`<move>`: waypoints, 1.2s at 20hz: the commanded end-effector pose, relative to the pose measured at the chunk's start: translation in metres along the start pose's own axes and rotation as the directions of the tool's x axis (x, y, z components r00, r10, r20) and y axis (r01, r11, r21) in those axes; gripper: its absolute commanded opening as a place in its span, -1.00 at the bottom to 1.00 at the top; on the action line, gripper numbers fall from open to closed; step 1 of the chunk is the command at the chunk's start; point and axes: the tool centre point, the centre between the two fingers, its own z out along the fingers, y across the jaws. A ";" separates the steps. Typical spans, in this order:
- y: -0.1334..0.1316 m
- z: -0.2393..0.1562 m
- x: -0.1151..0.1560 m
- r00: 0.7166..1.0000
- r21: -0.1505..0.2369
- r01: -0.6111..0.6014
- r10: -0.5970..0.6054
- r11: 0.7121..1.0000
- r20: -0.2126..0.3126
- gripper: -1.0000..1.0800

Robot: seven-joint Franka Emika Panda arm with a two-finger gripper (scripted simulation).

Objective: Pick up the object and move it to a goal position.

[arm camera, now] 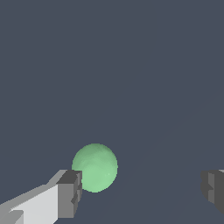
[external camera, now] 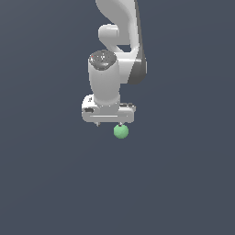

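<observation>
**Near the middle of the frame: ball off-centre between my spread fingers**

Below my white gripper [external camera: 109, 124], just under centre in the exterior view, sits the light-green ball [external camera: 121, 131] on plain dark ground. My wrist view shows the pincer wide, holding nothing — one grey fingertip [arm camera: 70, 194] at lower left just beside the ball [arm camera: 95, 167], the other at the far right edge, well apart from it.

The risk, as I judge it: the ball lies hard against one finger rather than midway. Closing now, or descending further, that near finger could nudge it — and a round thing rolls away easily.
</observation>
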 end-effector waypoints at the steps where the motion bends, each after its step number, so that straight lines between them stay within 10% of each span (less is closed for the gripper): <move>1: -0.002 0.005 -0.002 1.000 -0.001 0.026 -0.026 1.000 0.001 0.92; 10: -0.018 0.035 -0.018 0.976 -0.007 0.218 -0.218 0.976 0.002 0.92; 24: -0.048 0.085 -0.053 0.843 -0.007 0.537 -0.537 0.843 0.001 0.92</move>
